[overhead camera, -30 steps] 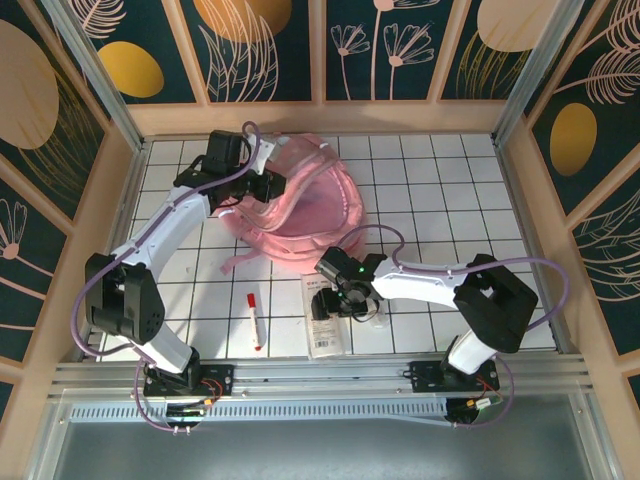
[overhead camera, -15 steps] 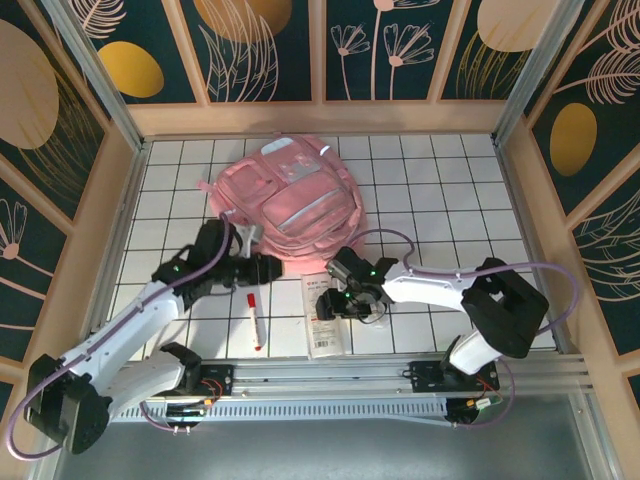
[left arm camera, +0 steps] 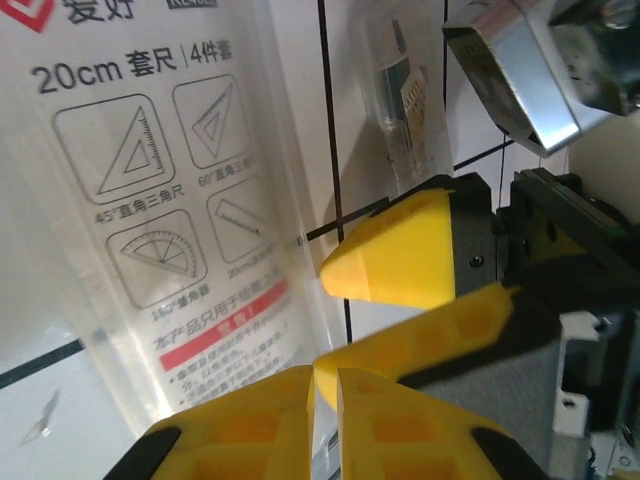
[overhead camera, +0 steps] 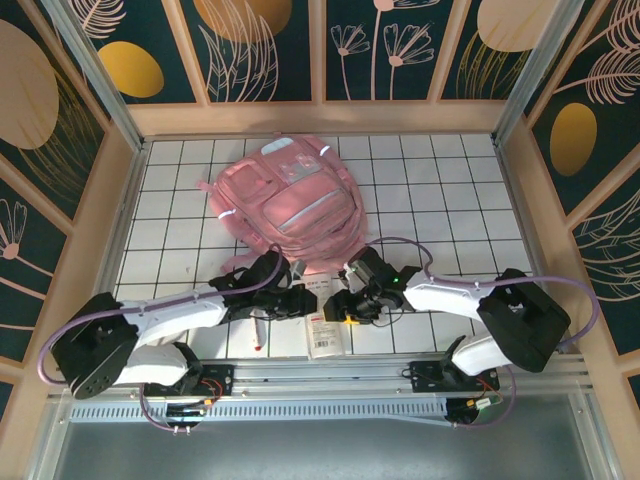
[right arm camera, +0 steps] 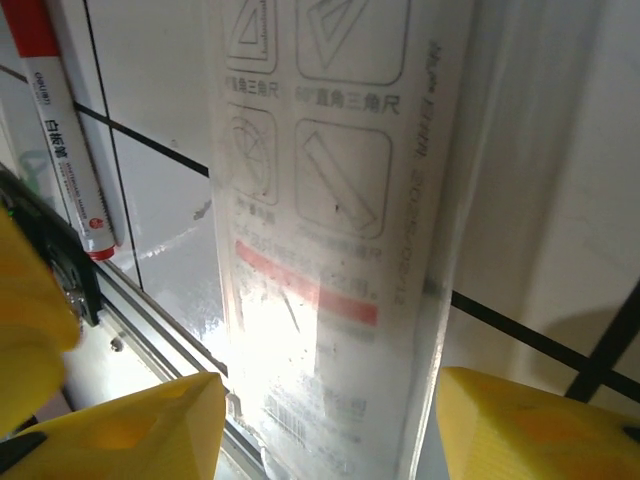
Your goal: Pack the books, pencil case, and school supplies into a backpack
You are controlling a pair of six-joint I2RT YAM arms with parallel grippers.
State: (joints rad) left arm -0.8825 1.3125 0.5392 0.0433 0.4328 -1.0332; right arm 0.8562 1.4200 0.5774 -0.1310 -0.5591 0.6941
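We see the large soft pink fabric backpack lying on the far half of the white tabletop with black grid lines, its pockets and pale reflective strips facing up. Just in front of it, near the front rail, lies the long flat white packet with red print, its clear sleeve showing drawings of set squares and a protractor.

The slim red-and-white marker pen lies beside the packet, roughly parallel to it, and the left arm partly covers it from above. A small clear tube rests on the table on the packet's other side, close to the right arm's wrist.

The left gripper hangs low over the packet's edge with its yellow fingers pressed almost together and nothing between them. The right gripper faces it, its yellow fingers spread wide with one on either side of the packet. They seem to hover just off the packet, though we cannot be sure from this angle.
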